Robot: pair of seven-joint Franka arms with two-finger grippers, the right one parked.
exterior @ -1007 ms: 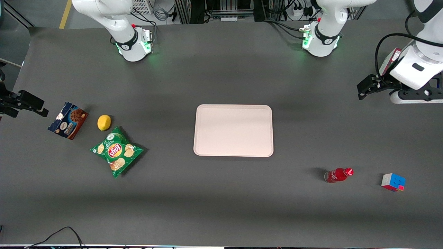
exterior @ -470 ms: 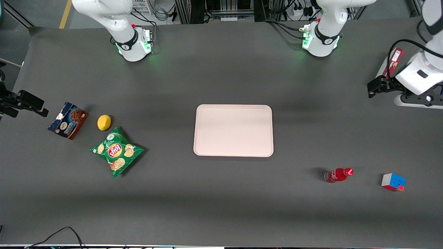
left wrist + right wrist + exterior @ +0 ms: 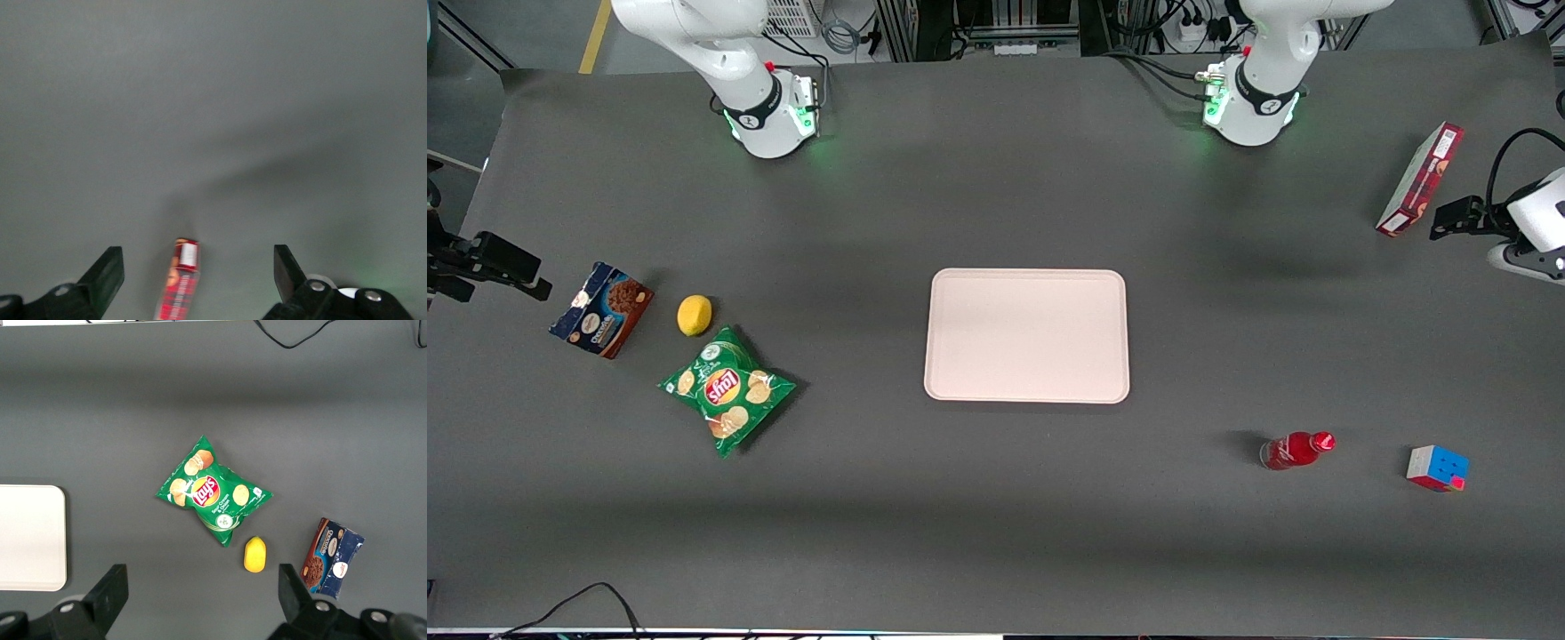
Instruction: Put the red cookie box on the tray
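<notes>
The red cookie box [image 3: 1420, 178] is a long, slim dark-red plaid carton lying on the dark table at the working arm's end, farther from the front camera than the tray. The pale pink tray [image 3: 1027, 398] sits at the table's middle with nothing on it; it also shows in the right wrist view [image 3: 33, 537]. My gripper [image 3: 1449, 218] hovers just beside the box's nearer end, at the table's edge. In the left wrist view the gripper [image 3: 197, 260] is open wide and holds nothing, and the box [image 3: 181, 283] shows between the two black fingers [image 3: 107, 270], below them on the table.
A small red bottle [image 3: 1294, 450] and a colour cube [image 3: 1437, 468] lie nearer the front camera at the working arm's end. A green chips bag [image 3: 727, 389], a lemon [image 3: 695, 315] and a blue-and-brown cookie box [image 3: 601, 308] lie toward the parked arm's end.
My arm has swung outward toward the table's working-arm end, uncovering the red cookie box, which it partly hid before. The box has not moved.
</notes>
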